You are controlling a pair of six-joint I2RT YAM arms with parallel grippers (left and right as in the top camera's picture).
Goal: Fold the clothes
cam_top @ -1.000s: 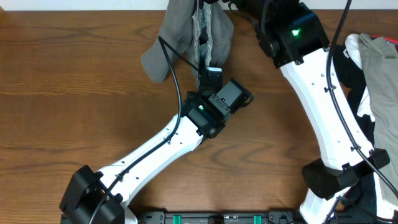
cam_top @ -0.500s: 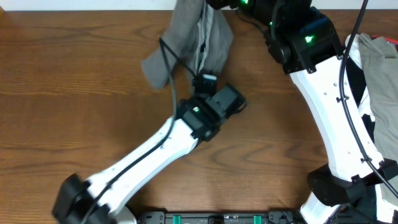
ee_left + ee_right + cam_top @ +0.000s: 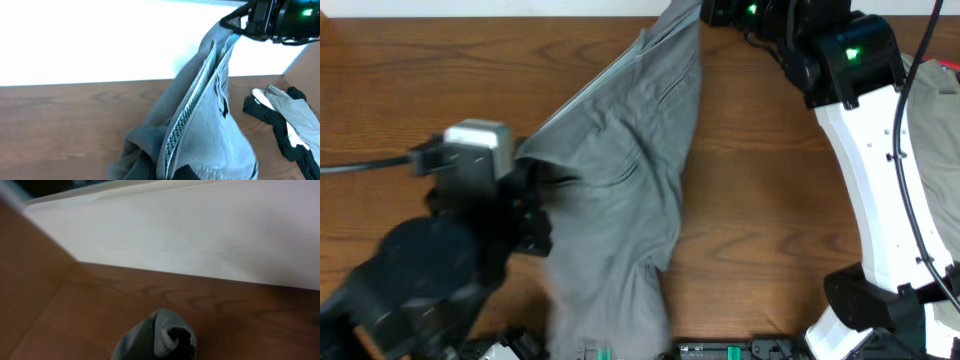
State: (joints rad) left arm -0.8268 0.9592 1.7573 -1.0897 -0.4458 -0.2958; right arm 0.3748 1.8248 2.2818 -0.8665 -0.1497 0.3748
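We see the shorts (image 3: pixel 620 190) stretched in the air between the two claws, spread like a slanting sheet above the wooden table (image 3: pixel 420 60).

The right claw (image 3: pixel 227 22) is closed on the top corner of the cloth, at the far edge of the table near the white wall (image 3: pixel 100 40). Its own camera shows only a small grey fold at the bottom of the frame. The left claw (image 3: pixel 185 173) is closed too, on the other end of the shorts' waistband. There the pale speckled lining (image 3: pixel 182 120) runs up the cloth as a narrow band.

From overhead, the left arm (image 3: pixel 430 270) is raised close to the lens, large and blurred. It hides the near left of the table and part of the edge of the shorts. A dark cable (image 3: pixel 360 165) runs off from it to the left. The hanging cloth fills much of the left wrist view and covers the table behind it.

At the right end of the table lies a heap: a tan garment (image 3: pixel 295 112) on top of black and white clothes (image 3: pixel 280 135), well apart from the shorts. The white right arm (image 3: pixel 865 200) crosses in front of that heap in the overhead view, and two green lights glow on it.
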